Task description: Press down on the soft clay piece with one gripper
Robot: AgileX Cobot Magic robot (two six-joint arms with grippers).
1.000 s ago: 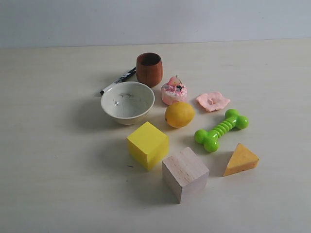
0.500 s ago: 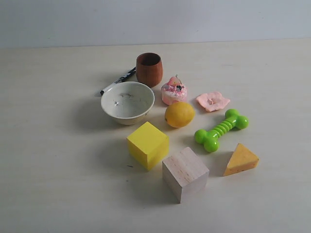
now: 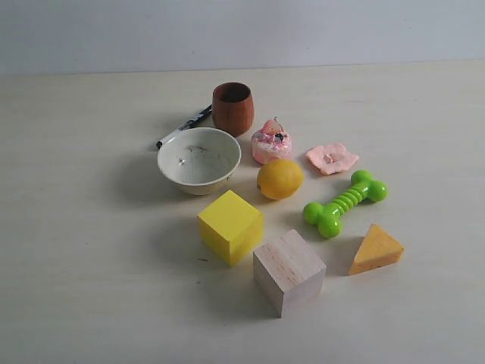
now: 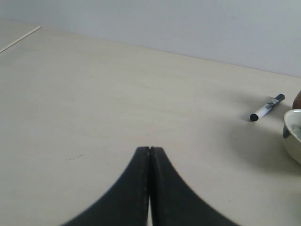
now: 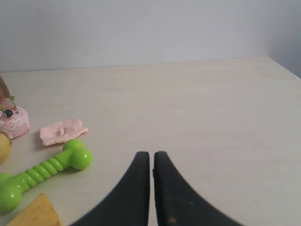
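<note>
The soft clay piece (image 3: pixel 332 158) is a thin pale salmon-pink patty with ragged edges and a dent in its middle. It lies flat on the table to the right of the pink cake-shaped chunk (image 3: pixel 271 142) and behind the green bone toy (image 3: pixel 345 202). The right wrist view shows the clay (image 5: pixel 63 131) off to one side, well apart from my right gripper (image 5: pixel 151 155), which is shut with nothing in it. My left gripper (image 4: pixel 149 149) is shut and empty over bare table. Neither gripper shows in the exterior view.
Around the clay stand a lemon (image 3: pixel 280 179), a white bowl (image 3: pixel 199 158), a brown cup (image 3: pixel 233 108), a marker pen (image 3: pixel 184 126), a yellow cube (image 3: pixel 230 226), a wooden cube (image 3: pixel 289 271) and an orange wedge (image 3: pixel 376 249). The left wrist view catches the pen (image 4: pixel 267 107) and the bowl's rim (image 4: pixel 291 136).
</note>
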